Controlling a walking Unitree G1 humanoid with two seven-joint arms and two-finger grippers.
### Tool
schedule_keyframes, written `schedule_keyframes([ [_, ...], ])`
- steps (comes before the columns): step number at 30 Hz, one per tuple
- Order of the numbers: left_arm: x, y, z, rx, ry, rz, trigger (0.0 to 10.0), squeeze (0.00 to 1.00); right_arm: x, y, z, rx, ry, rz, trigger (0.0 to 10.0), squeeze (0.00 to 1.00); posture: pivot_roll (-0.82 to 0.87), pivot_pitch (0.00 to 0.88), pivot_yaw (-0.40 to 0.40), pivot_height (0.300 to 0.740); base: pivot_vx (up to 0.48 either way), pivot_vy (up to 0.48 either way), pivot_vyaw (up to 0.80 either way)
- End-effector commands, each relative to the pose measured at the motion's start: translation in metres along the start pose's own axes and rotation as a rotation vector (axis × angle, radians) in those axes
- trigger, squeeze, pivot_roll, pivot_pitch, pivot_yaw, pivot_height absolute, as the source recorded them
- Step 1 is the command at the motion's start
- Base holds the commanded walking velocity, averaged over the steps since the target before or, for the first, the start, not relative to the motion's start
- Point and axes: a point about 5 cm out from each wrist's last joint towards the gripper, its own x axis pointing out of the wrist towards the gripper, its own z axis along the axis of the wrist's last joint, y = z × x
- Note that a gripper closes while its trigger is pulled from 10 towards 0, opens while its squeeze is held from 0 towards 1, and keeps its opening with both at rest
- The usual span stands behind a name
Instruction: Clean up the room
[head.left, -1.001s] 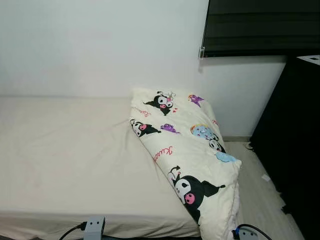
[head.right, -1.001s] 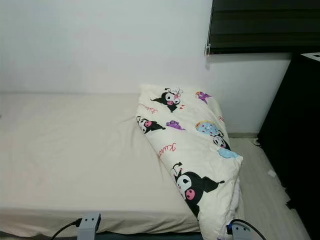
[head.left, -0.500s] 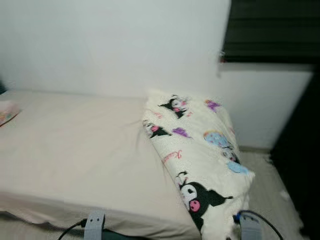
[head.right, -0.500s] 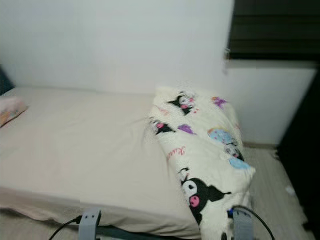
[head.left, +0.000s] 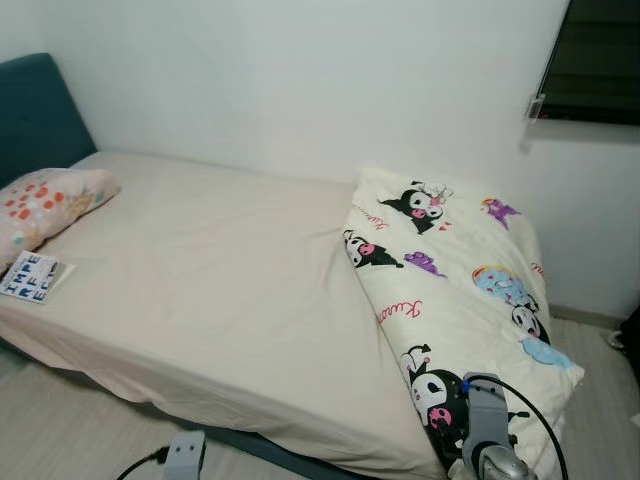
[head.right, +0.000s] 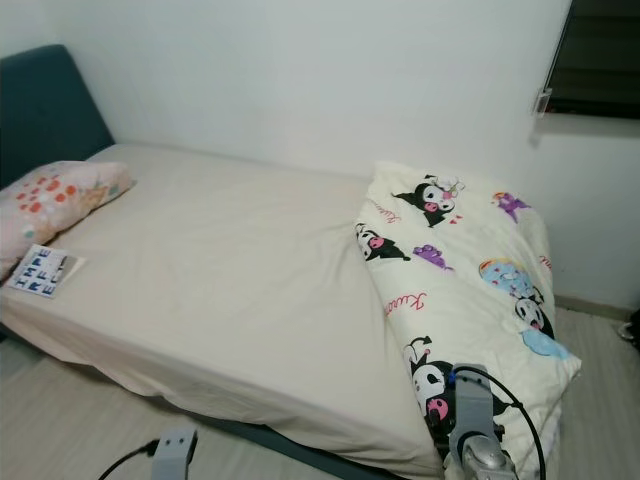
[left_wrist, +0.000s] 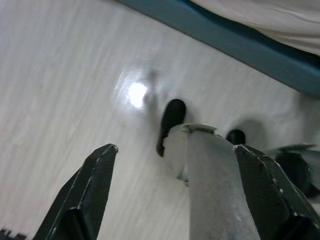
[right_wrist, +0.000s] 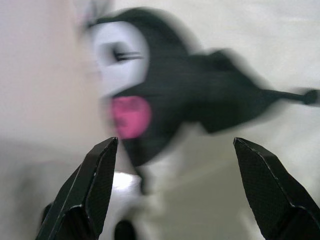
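Right gripper (right_wrist: 172, 192) spread wide, empty, over cartoon duvet (head.left: 455, 270).

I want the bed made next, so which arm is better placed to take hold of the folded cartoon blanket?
Right. Its open end effector points at the cartoon blanket close up, while the left end effector faces the floor.

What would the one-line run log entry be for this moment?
scene: bed | folded cartoon duvet at foot end | pillow, booklet at head | right gripper open over duvet | left gripper open above floor
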Motion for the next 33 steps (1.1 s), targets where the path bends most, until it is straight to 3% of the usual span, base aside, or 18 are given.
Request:
schedule_keyframes([
  [1,-0.001,0.004,-0.001,0.002,0.006,0.002,10.0,0.0,0.0,-0.023,0.004,0.074,-0.004,-0.115,10.0,0.0,0.02,0.0,0.015,0.74,0.0,0.0,0.0],
  [2,-0.001,0.004,-0.001,0.002,0.006,0.002,10.0,0.0,0.0,-0.023,0.004,0.074,-0.004,-0.115,10.0,0.0,0.02,0.0,0.015,0.74,0.0,0.0,0.0],
  [3,-0.001,0.004,-0.001,0.002,0.006,0.001,10.0,0.0,-0.001,-0.037,0.009,0.099,-0.01,-0.18,10.0,0.0,0.02,0.0,0.015,0.74,0.0,0.0,0.0],
  [5,-0.001,0.004,-0.001,0.002,0.006,0.001,10.0,0.0,-0.001,-0.037,0.009,0.099,-0.01,-0.18,10.0,0.0,0.02,0.0,0.015,0.74,0.0,0.0,0.0],
  [6,-0.001,0.004,-0.001,0.002,0.006,-0.001,10.0,0.0,-0.001,-0.048,0.011,0.111,-0.01,-0.221,10.0,0.0,0.02,0.0,0.018,0.74,0.0,0.0,0.0],
  [8,-0.001,0.004,-0.001,0.002,0.006,-0.001,10.0,0.0,-0.001,-0.048,0.011,0.111,-0.01,-0.221,10.0,0.0,0.02,0.0,0.018,0.74,0.0,0.0,0.0],
  [10,-0.001,0.004,-0.001,0.004,0.007,-0.007,10.0,0.0,-0.005,-0.076,0.022,0.134,-0.038,-0.334,10.0,0.0,0.01,0.0,0.02,0.73,0.0,0.0,0.0],
  [15,-0.001,0.002,0.0,0.004,0.004,-0.017,10.0,0.0,-0.008,-0.095,0.034,0.2,-0.086,-0.395,10.0,0.0,0.01,0.0,0.018,0.715,0.0,0.0,0.0],
  [18,0.0,0.001,0.001,0.002,0.002,-0.022,10.0,0.0,-0.008,-0.097,0.037,0.254,-0.106,-0.397,10.0,0.0,0.01,0.0,0.016,0.705,0.0,0.0,0.0],
  [20,0.0,0.001,0.001,-0.003,0.0,-0.025,10.0,0.0,-0.007,-0.096,0.044,0.367,-0.157,-0.359,10.0,0.0,0.01,0.0,0.016,0.685,0.0,0.0,0.0],
  [27,-0.001,0.002,0.0,-0.005,-0.002,-0.022,10.0,0.0,-0.006,-0.094,0.049,0.445,-0.194,-0.299,10.0,0.0,0.01,0.0,0.017,0.67,0.0,0.0,0.0],
  [29,0.0,0.004,0.01,-0.048,-0.051,-0.018,10.0,0.0,-0.009,-0.102,0.048,0.495,-0.215,-0.289,10.0,0.0,0.01,0.0,0.018,0.655,0.0,0.0,0.0],
  [33,0.0,0.003,0.022,-0.093,-0.105,-0.021,10.0,0.0,-0.012,-0.109,0.044,0.496,-0.21,-0.315,10.0,0.0,0.01,0.0,0.017,0.645,0.0,0.0,0.0],
])
